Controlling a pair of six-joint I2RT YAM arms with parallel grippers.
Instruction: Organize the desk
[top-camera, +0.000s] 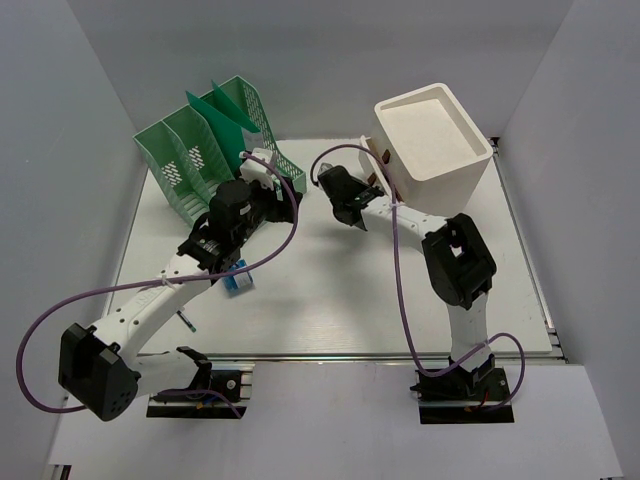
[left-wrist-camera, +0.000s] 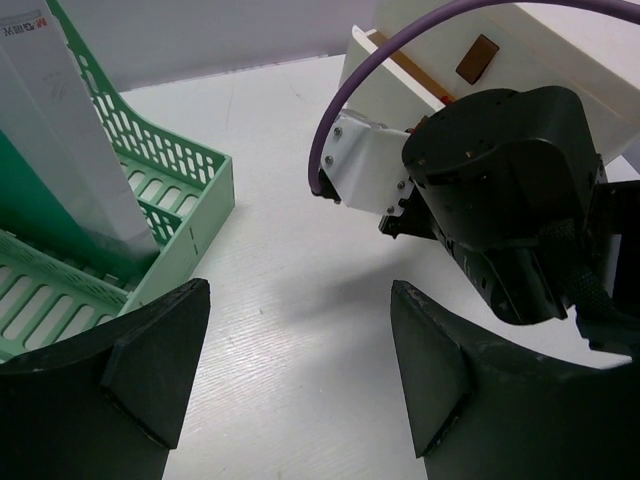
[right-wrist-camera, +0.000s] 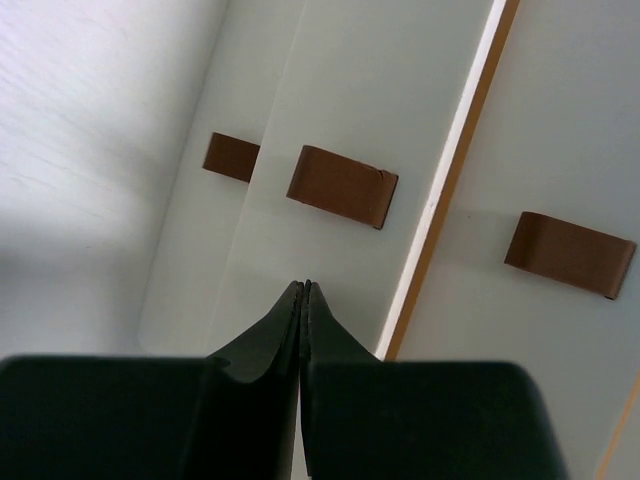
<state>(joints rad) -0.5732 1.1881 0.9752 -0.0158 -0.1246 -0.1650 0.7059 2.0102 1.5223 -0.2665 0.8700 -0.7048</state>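
Your right gripper (right-wrist-camera: 304, 295), pressed together close to the drawer box (right-wrist-camera: 340, 100), could slip past the brown handle (right-wrist-camera: 342, 186); your spread left gripper (left-wrist-camera: 300, 350) risks bumping the right arm (left-wrist-camera: 500, 200)

The desk (top-camera: 330, 300) is a big, flat, white rectangle. It lies level. A thin metal rail runs along its edges, and pale grey walls stand close around it. Its top is smooth, with faint fine lines in it. The white top spreads out right under the left gripper (left-wrist-camera: 298, 300). It also shows past the tip of the right gripper (right-wrist-camera: 305, 292), off to that gripper's left.
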